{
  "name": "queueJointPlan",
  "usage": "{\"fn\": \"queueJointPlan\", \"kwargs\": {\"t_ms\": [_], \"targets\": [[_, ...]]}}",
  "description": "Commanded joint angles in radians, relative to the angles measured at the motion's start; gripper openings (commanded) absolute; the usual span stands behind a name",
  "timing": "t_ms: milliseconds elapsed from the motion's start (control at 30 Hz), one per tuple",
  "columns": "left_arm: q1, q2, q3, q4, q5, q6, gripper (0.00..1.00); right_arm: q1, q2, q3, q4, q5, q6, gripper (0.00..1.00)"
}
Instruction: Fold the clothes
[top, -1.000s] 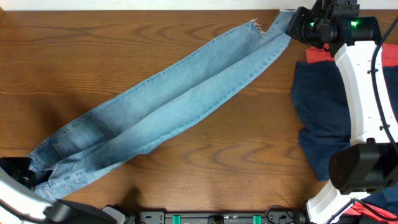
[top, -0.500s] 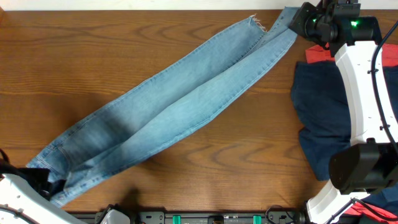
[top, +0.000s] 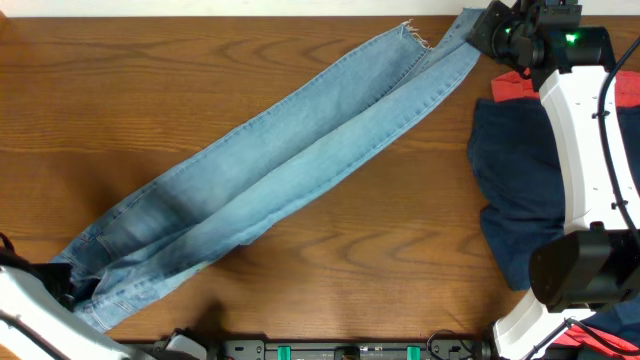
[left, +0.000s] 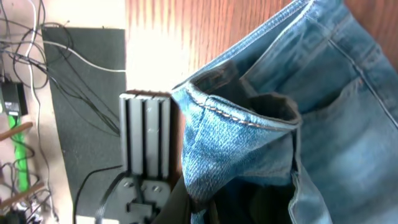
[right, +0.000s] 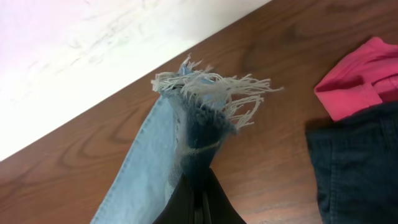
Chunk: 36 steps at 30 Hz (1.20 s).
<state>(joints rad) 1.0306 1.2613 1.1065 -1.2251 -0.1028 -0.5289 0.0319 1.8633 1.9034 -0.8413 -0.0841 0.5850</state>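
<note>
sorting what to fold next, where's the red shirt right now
Overhead view, far right of the table: the red shirt peeks out beyond the dark blue garment, just right of the frayed end of the jeans.

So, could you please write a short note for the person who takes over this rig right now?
Left gripper: shut on the waistband of the light-blue denim jeans.
Right gripper: shut on one frayed hem.
The jeans stretch diagonally across the brown wooden table, legs side by side.
A dark navy garment and a coral-red T-shirt lie heaped at the right.
Done: jeans pulled out long.
Left: no fold made yet; all three need folding.
</note>
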Motion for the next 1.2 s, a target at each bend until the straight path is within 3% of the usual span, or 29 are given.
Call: {"fn": "queueJointPlan", "kwargs": {"t_ms": [0,200,433,700,967,1067,1167], "targets": [[-0.003,0.088,-0.005,0.055,-0.013,-0.026,0.06,-0.008,-0.012,0.021,-0.013,0.035,0.013,0.02],[-0.027,0.255,-0.005,0.179,0.006,-0.024,0.06,0.015,0.007,0.019,-0.042,0.019,0.005,0.03],[-0.160,0.447,-0.005,0.355,-0.036,-0.023,0.06,0.103,0.029,0.019,-0.057,-0.085,-0.026,0.03],[-0.276,0.661,-0.005,0.586,-0.080,-0.022,0.06,0.217,0.032,0.019,-0.063,0.003,-0.031,0.04],[-0.407,0.789,0.087,0.854,0.005,0.048,0.06,0.231,0.037,0.018,-0.031,0.057,0.040,0.04],[-0.465,0.793,0.173,0.853,0.005,0.109,0.06,0.231,0.037,0.018,0.001,0.063,0.039,0.04],[-0.495,0.780,0.318,0.671,-0.073,0.134,0.06,0.224,0.037,0.018,0.009,0.078,0.039,0.04]]}}
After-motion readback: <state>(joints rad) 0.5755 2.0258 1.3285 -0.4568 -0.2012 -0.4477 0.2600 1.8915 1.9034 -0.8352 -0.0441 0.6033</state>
